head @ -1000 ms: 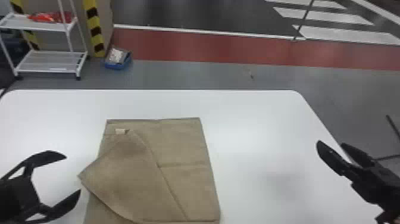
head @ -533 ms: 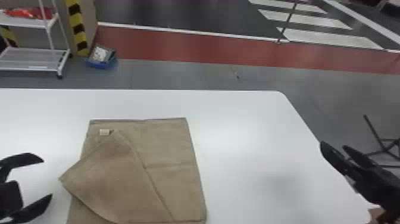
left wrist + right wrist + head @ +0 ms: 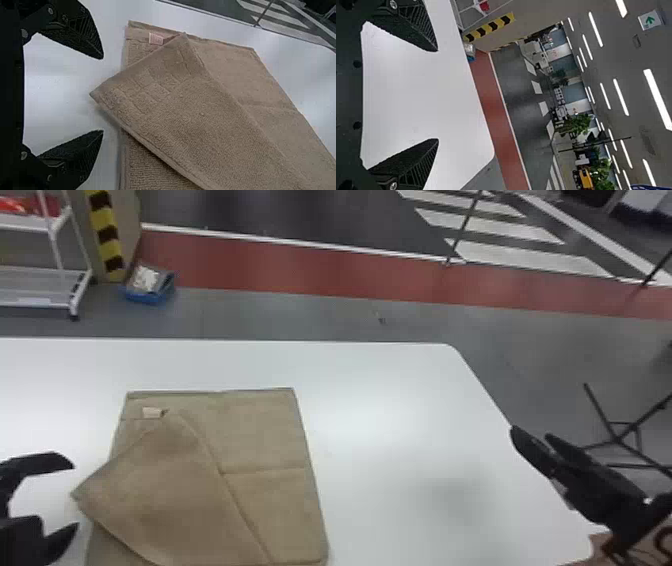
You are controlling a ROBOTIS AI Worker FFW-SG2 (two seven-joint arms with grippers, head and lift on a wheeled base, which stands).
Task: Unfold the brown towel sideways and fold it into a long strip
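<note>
The left gripper (image 3: 102, 94) has its fingers spread wide with nothing between them in its hold; the loose corner (image 3: 97, 94) of the brown towel (image 3: 270, 430) points into that gap. The towel lies folded on the table (image 3: 400, 390), short of the far edge and well in from the right edge, a slanting flap (image 3: 185, 490) on top. The right gripper (image 3: 437, 95), also spread wide and empty, is by the table's right edge. The step in hand looks to be taking that corner to open the flap sideways. Best to come down low, pinch only the top layer, lift slightly, then draw it smoothly away from the table's right edge; too deep a bite could drag the layers beneath.
</note>
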